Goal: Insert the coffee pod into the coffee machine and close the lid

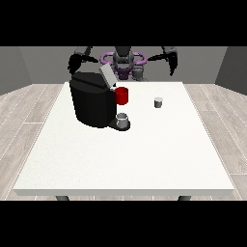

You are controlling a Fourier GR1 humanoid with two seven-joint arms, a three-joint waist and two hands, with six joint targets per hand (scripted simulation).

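A black coffee machine [90, 102] stands on the white table [130, 154] at the left. Its grey lid [106, 74] is tilted up and open. A red part [122, 95] shows on the machine's right side, and a grey cup [123, 120] sits on its drip base. The small grey coffee pod [158, 102] stands alone on the table to the machine's right. The hand at the view's left [74, 63] hangs above the machine's back. The hand at the view's right [171, 61] is raised behind the table's far edge, well away from the pod. Neither hand holds anything.
The robot's torso [123, 61] with purple rings is behind the table's far edge. Wooden floor surrounds the table, and grey walls stand behind.
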